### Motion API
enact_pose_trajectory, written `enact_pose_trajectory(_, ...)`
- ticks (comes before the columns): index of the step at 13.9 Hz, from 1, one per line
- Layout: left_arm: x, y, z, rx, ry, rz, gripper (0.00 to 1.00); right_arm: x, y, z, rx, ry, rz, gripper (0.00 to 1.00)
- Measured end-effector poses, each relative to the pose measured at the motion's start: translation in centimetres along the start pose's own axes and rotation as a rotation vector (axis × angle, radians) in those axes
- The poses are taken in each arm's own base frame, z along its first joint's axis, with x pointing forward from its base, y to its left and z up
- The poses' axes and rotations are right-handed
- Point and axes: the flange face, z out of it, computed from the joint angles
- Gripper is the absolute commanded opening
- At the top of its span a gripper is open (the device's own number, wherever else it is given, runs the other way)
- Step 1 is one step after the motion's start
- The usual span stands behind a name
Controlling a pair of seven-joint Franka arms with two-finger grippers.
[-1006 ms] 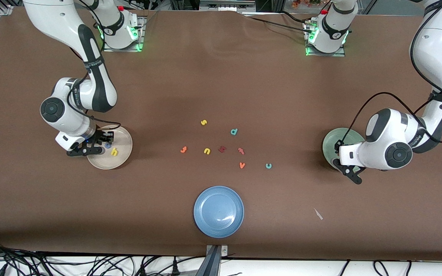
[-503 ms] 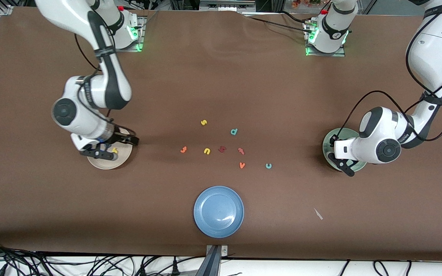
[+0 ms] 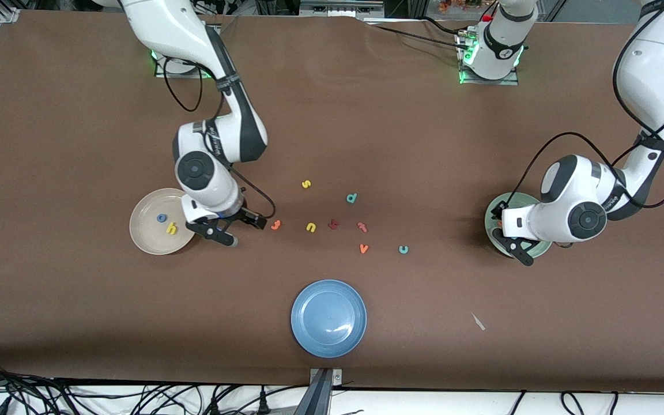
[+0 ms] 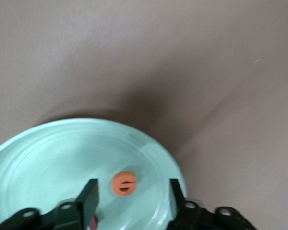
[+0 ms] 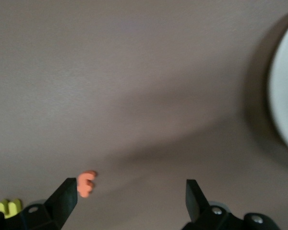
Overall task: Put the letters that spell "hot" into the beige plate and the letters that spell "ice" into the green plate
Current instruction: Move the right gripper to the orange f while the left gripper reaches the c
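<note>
The beige plate (image 3: 144, 230) holds the blue o (image 3: 161, 218) and the yellow h (image 3: 171, 229). My right gripper (image 3: 238, 229) hangs open between that plate and the orange t (image 3: 275, 225). In the right wrist view the t (image 5: 86, 183) lies just beside one fingertip, inside the gap. My left gripper (image 3: 512, 245) stands open low over the green plate (image 3: 493, 222). The orange e (image 4: 124, 183) lies flat in the plate (image 4: 48, 153) between the parted fingers (image 4: 89, 196), touching neither. A dark red piece (image 4: 94, 221) shows by one finger. The teal c (image 3: 403, 249) lies on the table.
Loose letters lie mid-table: yellow s (image 3: 306, 184), teal d (image 3: 351, 198), yellow n (image 3: 310, 227), a dark red letter (image 3: 334, 224), a redder-orange letter (image 3: 362, 226), orange v (image 3: 363, 248). A blue plate (image 3: 328, 318) sits nearer the front camera.
My right arm has swung from over the beige plate toward the orange t, leaving the blue o in the plate. My left gripper has opened over the green plate.
</note>
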Motion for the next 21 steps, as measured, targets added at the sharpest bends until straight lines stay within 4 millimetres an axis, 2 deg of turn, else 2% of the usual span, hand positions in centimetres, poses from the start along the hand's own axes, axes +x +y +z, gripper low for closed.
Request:
enact_pose_trajectory(3, 1.9, 2.9, -2.9, 0.016, 0.016, -0.07, 1.0, -1.1, -4.0, 2.4, -0.001, 0.02, 0.062, 1.0)
enact_pose_trajectory(5, 3.7, 5.5, -3.4, 0.026, 0.021, -0.169, 1.0, -1.4, -4.7, 3.9, -0.012, 0.02, 0.089, 1.0)
enact_pose_trajectory(7, 6.5, 8.9, -3.7, 0.027, 0.036, -0.295, 1.0, -2.1, -5.1, 4.8, -0.016, 0.008, 0.107, 0.98)
enact_pose_trajectory(9, 9.4, 12.3, -3.7, 0.024, 0.049, -0.403, 1.0, -2.9, -5.7, 5.0, -0.012, -0.002, 0.112, 0.92)
enact_pose_trajectory(12, 12.9, 16.1, -1.9, 0.013, 0.045, -0.584, 1.0, -3.2, -5.9, 5.0, -0.001, -0.016, 0.123, 0.82)
enact_pose_trajectory(16, 17.5, 18.2, 0.4, 0.034, 0.067, -0.769, 1.0, -3.2, -5.8, 5.1, -0.005, -0.022, 0.126, 0.67)
enact_pose_trajectory(18, 18.9, 18.1, 0.7, 0.047, 0.087, -0.748, 1.0, -3.1, -5.7, 5.2, -0.008, -0.025, 0.127, 0.6)
enact_pose_trajectory(21, 19.4, 16.6, 0.6, 0.052, 0.113, -0.62, 0.99, -2.9, -5.5, 5.3, -0.009, -0.026, 0.119, 0.49)
